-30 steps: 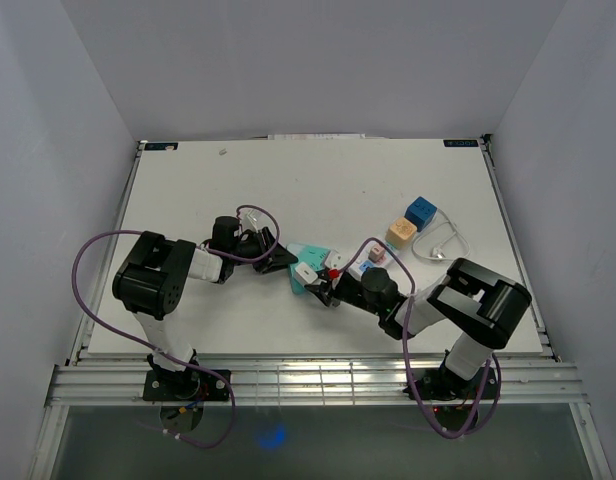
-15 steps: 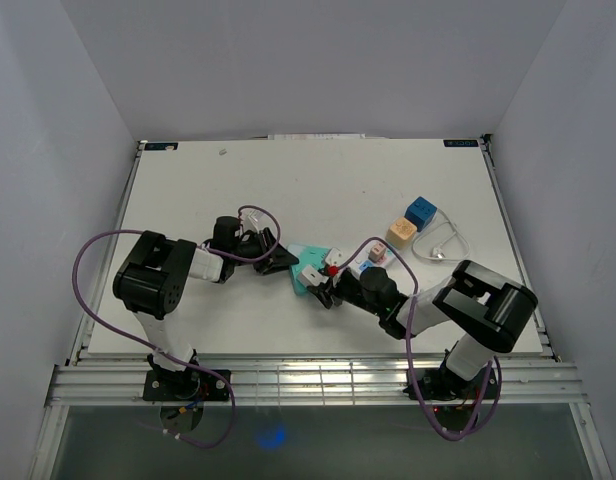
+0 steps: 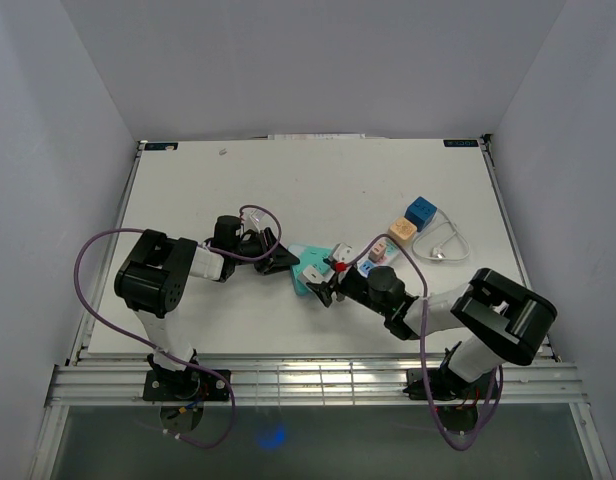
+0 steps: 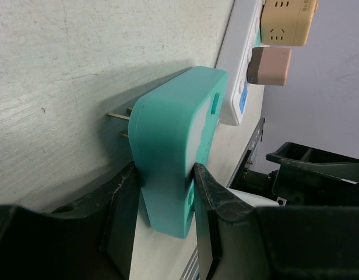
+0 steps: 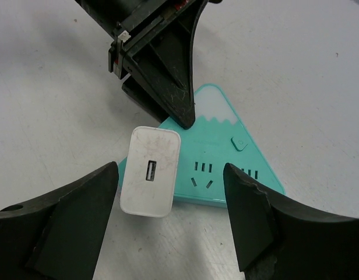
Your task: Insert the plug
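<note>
A teal triangular socket adapter [image 5: 238, 163] lies on the table, its metal prongs [image 4: 118, 115] pointing at the table surface. A white USB charger plug [image 5: 150, 172] stands on its near-left corner, USB port facing the camera. My left gripper [image 4: 165, 172] is shut on the teal adapter's far corner, and its fingers [image 5: 173, 87] show in the right wrist view. My right gripper [image 5: 171, 175] is open, its fingers either side of the charger and not touching it. In the top view the plug [image 3: 310, 272] and adapter [image 3: 306, 250] sit between both grippers [image 3: 284, 262] [image 3: 321, 288].
A white power strip [image 3: 363, 258] with plugs in it lies right of the teal adapter and shows in the left wrist view [image 4: 240, 64]. A beige cube [image 3: 401, 231], a blue cube [image 3: 420, 211] and a white cable [image 3: 443, 245] lie at the right.
My right arm's elbow has swung to the right while its gripper stays at the white plug. The left arm and the teal adapter have barely moved.
</note>
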